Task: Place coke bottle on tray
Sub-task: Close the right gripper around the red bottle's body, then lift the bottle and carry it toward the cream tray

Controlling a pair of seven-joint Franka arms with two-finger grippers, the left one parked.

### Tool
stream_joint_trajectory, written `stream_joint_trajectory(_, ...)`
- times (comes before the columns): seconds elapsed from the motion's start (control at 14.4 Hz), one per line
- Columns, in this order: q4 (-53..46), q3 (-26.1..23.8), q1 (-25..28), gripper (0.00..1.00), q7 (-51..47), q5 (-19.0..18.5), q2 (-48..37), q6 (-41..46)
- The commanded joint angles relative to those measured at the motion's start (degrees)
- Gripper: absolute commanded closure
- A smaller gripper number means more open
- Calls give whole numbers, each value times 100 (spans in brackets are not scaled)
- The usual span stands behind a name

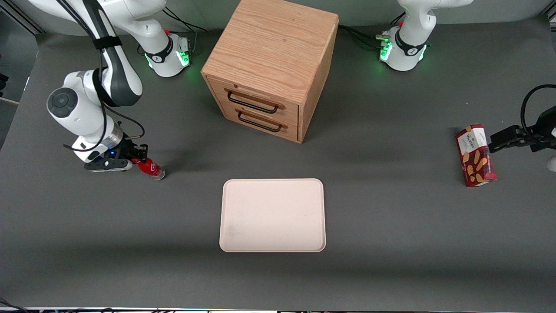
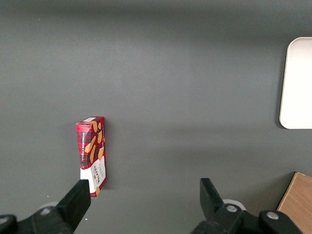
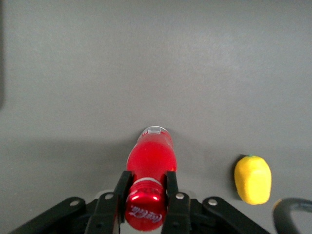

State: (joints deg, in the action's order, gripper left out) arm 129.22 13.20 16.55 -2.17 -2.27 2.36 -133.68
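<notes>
The coke bottle point(image 1: 150, 169) is small and red, with a clear base, and is about upright. Its base is well above the table surface. My right gripper point(image 1: 140, 159) is shut on its neck below the red cap. In the right wrist view the fingers point(image 3: 122, 183) press both sides of the bottle point(image 3: 151, 158), and the gripper point(image 3: 147, 179) holds it there. The pale beige-pink tray point(image 1: 273, 215) lies flat mid-table, nearer the front camera than the cabinet, and holds nothing. Its edge also shows in the left wrist view point(image 2: 296, 83).
A wooden two-drawer cabinet point(image 1: 269, 65) stands mid-table, farther from the front camera than the tray. A yellow lump point(image 3: 252, 179) lies on the table beside the bottle. A red snack box point(image 1: 475, 155) lies toward the parked arm's end, and also shows in the left wrist view point(image 2: 91, 155).
</notes>
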Motion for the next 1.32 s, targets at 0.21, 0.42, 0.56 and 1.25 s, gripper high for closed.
stream_joint_trajectory(0.21,-2319,-63,15,100,138,138,45,2553)
stream_joint_trajectory(0.42,-3960,-81,23,100,138,446,544,3950)
stream_joint_trajectory(0.56,-5190,-89,23,100,138,648,1027,4856)
stream_joint_trajectory(1.25,-7719,-941,23,100,-328,657,2856,4811)
